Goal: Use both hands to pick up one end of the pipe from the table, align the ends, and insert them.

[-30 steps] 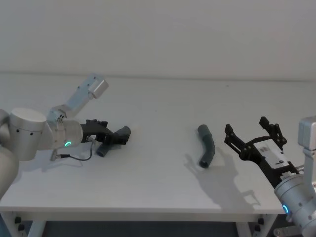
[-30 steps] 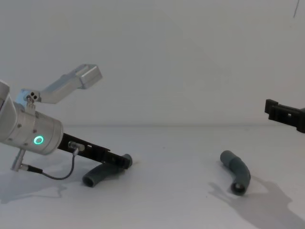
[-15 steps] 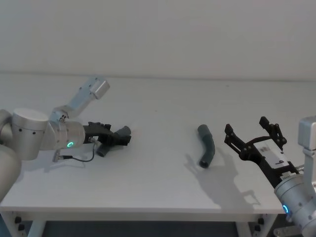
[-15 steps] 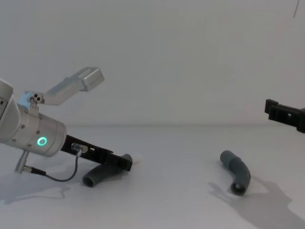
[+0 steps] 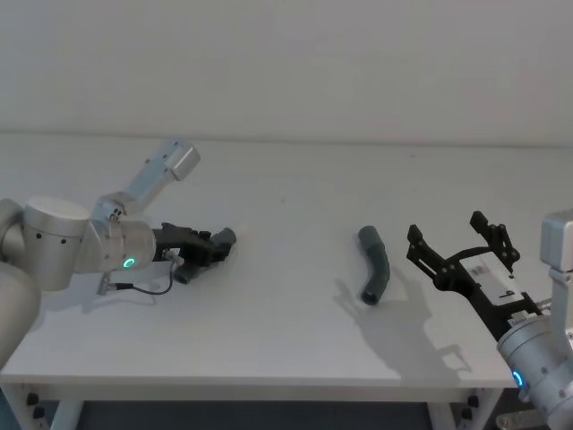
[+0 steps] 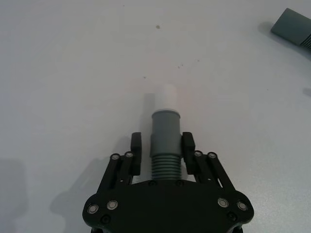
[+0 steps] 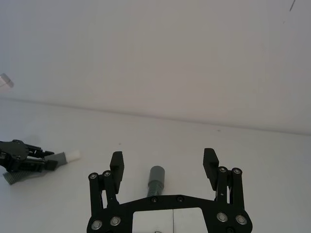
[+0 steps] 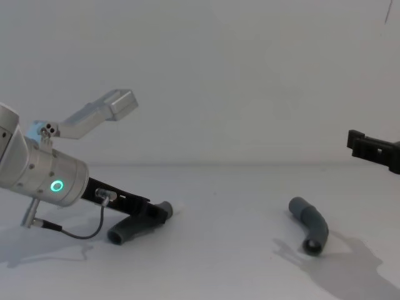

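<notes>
Spigot piece [image 6: 164, 145] of the pipe rests on the left part of the desk [image 5: 286, 340], its ribbed body and grey cuff pinched between the fingers of the left hand [image 5: 213, 249], which reaches in low from the left. Its white tip points away from the wrist. Plain-cuff piece [image 5: 376, 265] lies loose on the desk right of centre, well apart from the first. Near it, on the robot's side, the right hand [image 5: 448, 235] hovers with fingers spread wide, touching nothing.
</notes>
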